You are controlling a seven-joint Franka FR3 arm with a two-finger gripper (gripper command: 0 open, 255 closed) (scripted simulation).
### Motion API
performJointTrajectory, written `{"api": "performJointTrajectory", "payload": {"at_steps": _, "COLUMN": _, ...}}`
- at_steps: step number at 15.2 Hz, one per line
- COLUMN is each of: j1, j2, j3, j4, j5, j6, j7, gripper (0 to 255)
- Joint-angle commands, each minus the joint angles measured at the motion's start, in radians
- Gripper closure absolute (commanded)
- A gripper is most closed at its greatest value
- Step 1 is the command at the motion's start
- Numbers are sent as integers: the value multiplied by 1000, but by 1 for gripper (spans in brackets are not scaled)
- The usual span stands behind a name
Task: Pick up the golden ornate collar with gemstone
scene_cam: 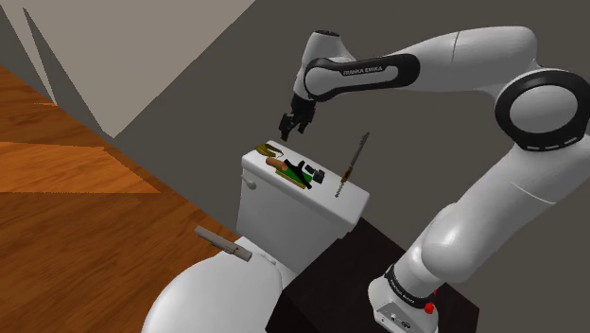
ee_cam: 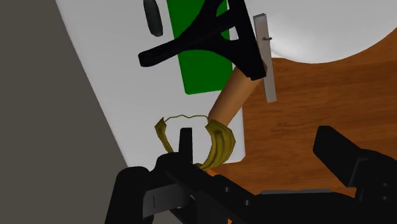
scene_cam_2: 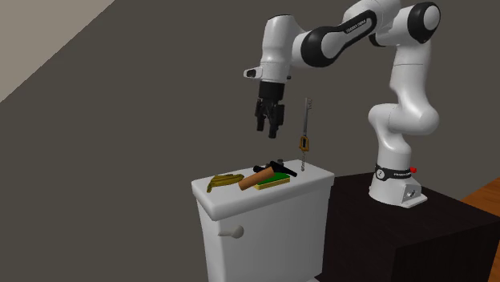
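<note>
Presently the hand (scene_cam_2: pixel 268 124) is seen hanging in the air above the toilet tank lid (scene_cam_2: pixel 320 177), pointed downward, its two fingers spread apart and nothing grasped between them. The golden collar (scene_cam_2: pixel 224 182) is found lying flat on the lid at the end farthest from the stand, close to that end's short edge. It is untouched and well below the fingertips. In the wrist view the collar (ee_cam: pixel 216 143) is seen nearer one finger than the other, so the hand (ee_cam: pixel 254 137) is judged to be not yet centred over it.

A brown cylinder (scene_cam_2: pixel 255 178) is laid across a green flat piece (scene_cam_2: pixel 276 183) towards the middle of the lid, just beside the collar, with a black object (ee_cam: pixel 203 38) on top of them. A slim key-shaped thing (scene_cam_2: pixel 306 124) is stood upright at the lid's opposite end.

The high, spread posture is probably chosen so that the crowded middle of the lid can be passed over without anything being knocked. The collar's thin looping band offers little to clamp, so a descent astride one side of the band would seem to be called for. The cylinder's near end would have to be kept clear.
</note>
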Motion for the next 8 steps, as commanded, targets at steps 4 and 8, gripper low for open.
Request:
{"api": "performJointTrajectory", "payload": {"at_steps": 4, "j1": 1, "j2": 193, "j3": 2, "j4": 129, "j5": -10, "j6": 47, "j7": 30, "gripper": 0}}
{"api": "performJointTrajectory", "payload": {"at_steps": 8, "j1": 3, "j2": 352, "j3": -2, "j4": 259, "j5": -15, "j6": 63, "j7": 48, "gripper": 0}}
